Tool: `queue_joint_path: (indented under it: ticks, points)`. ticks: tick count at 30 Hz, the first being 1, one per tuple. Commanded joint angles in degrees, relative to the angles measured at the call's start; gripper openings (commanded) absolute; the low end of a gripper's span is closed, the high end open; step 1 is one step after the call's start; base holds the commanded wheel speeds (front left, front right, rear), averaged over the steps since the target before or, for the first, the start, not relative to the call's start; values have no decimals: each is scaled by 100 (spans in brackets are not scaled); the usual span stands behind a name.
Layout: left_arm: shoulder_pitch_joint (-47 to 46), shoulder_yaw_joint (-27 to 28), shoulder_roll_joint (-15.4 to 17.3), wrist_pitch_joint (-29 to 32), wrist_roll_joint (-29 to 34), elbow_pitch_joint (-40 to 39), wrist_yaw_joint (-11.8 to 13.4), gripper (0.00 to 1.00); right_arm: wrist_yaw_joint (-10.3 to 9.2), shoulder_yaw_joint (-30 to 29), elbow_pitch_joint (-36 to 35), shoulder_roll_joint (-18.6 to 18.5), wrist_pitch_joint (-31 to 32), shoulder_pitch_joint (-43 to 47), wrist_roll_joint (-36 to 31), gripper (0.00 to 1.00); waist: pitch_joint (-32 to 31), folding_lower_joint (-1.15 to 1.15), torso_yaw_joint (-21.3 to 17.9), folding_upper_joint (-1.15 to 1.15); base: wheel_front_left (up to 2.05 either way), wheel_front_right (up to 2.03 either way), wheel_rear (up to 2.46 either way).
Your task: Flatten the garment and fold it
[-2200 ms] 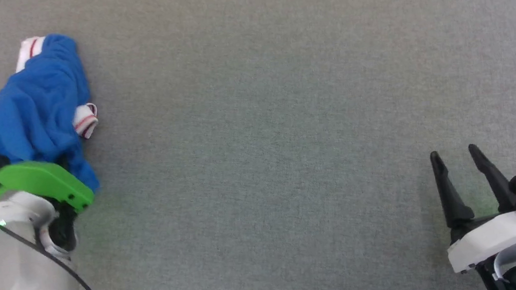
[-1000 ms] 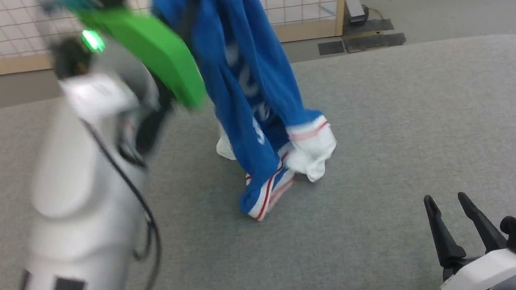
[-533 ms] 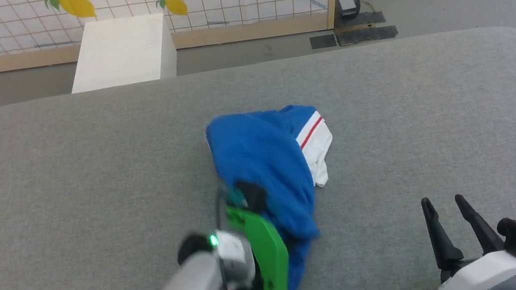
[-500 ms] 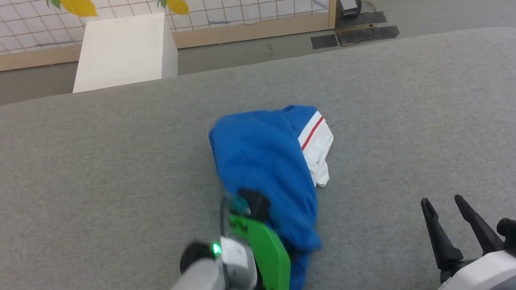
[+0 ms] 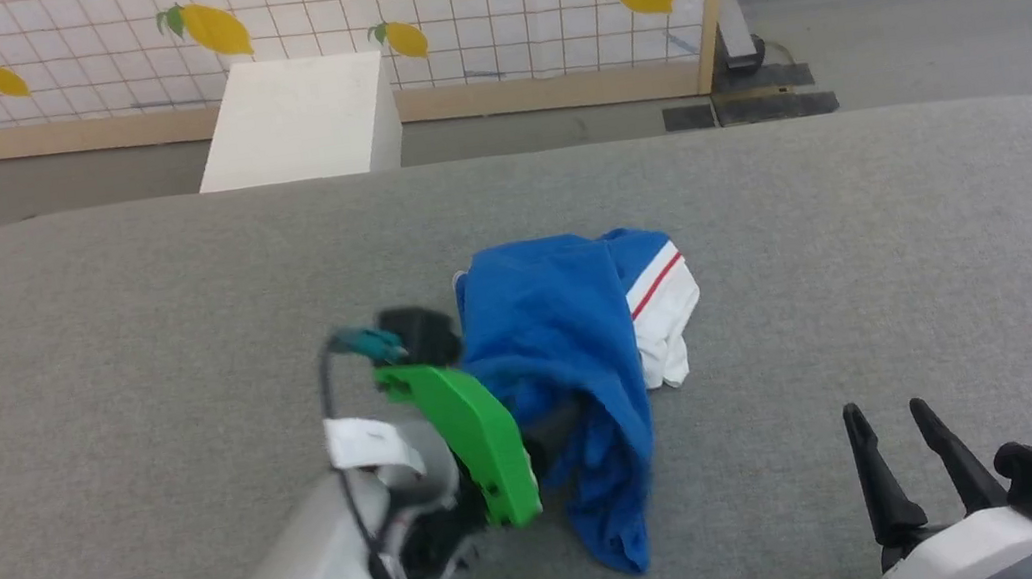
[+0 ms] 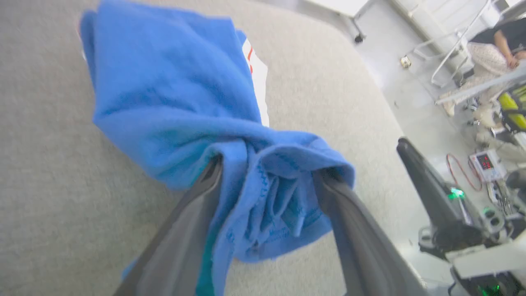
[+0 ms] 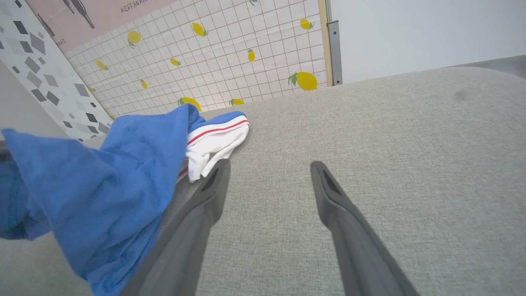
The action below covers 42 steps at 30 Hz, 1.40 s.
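The royal-blue garment [image 5: 551,325] lies crumpled in a heap in the middle of the grey table [image 5: 126,314], a white sleeve with a red stripe [image 5: 665,304] showing on its right side. My left gripper [image 5: 560,422] reaches into the heap's near edge. In the left wrist view its fingers stand apart, and a bunch of the blue garment [image 6: 172,94] sits between and over the left gripper [image 6: 269,172]. My right gripper [image 5: 885,414] rests open at the lower right, off the cloth. In the right wrist view the garment [image 7: 102,176] hangs just left of the right gripper [image 7: 269,166].
A white box [image 5: 295,119] stands on the floor beyond the table's far edge, before a lemon-patterned screen [image 5: 436,8]. Bare grey surface spreads to both sides of the heap. A person [image 6: 489,53] sits far off among equipment.
The left gripper carried the garment from the table's left end, lifted it high and laid it down in the middle. Since half a second ago the wrist has turned and the cloth's near edge trails forward.
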Motion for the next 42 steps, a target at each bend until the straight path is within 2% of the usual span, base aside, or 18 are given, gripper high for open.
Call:
queue_joint_path:
  ticks: [1,7,12,14,16,18,23,28,32,37,39,42]
  points:
    - [-120,164,108,-145,-31,-153,74,100,-9,-13,27,0,-30,54,36,100,-79,0,65,-1,0,0,0]
    - [1,969,439,-1242,122,-640,476,100,-9,15,30,0,-32,78,40,100,-157,0,66,-1,0,0,0]
    - [416,1633,835,-2624,657,-894,942,100,-9,-15,4,0,-33,67,10,100,-145,0,28,-1,0,0,0]
    - [706,1925,885,-3258,780,-982,1101,100,-9,-18,-6,0,-33,59,0,100,-131,0,9,-1,0,0,0]
    - [1077,2094,919,-3646,922,-1060,1216,100,-9,-34,-13,0,-33,58,-8,100,-116,0,-7,-1,0,0,0]
    - [1453,2207,928,-3814,1143,-1167,1313,100,-9,-65,4,0,-11,64,-8,100,-104,0,-6,-1,0,0,0]
    - [2153,2468,694,-3895,1745,-1533,1440,100,-9,-61,62,0,284,-51,82,100,-18,0,59,-1,0,0,0]
    - [2468,2721,344,-3898,2156,-1702,1312,100,-9,105,89,0,1042,-661,-4,100,211,0,114,-1,0,0,0]
    - [2463,2838,89,-3899,2398,-1716,1125,100,-9,439,215,0,2122,-1603,-318,100,446,0,212,-1,0,0,0]
    - [2336,2998,-223,-3899,2584,-1665,905,100,-9,978,834,0,3858,-2701,-859,100,754,0,423,-1,0,0,0]
    - [2237,3037,-310,-3899,2648,-1625,795,100,-9,1097,1109,0,4297,-3033,-1183,100,879,0,541,-1,0,0,0]
    - [2101,3094,-430,-3899,2734,-1547,654,100,-9,1212,1431,0,4593,-3347,-1403,100,1040,0,711,-1,0,0,0]
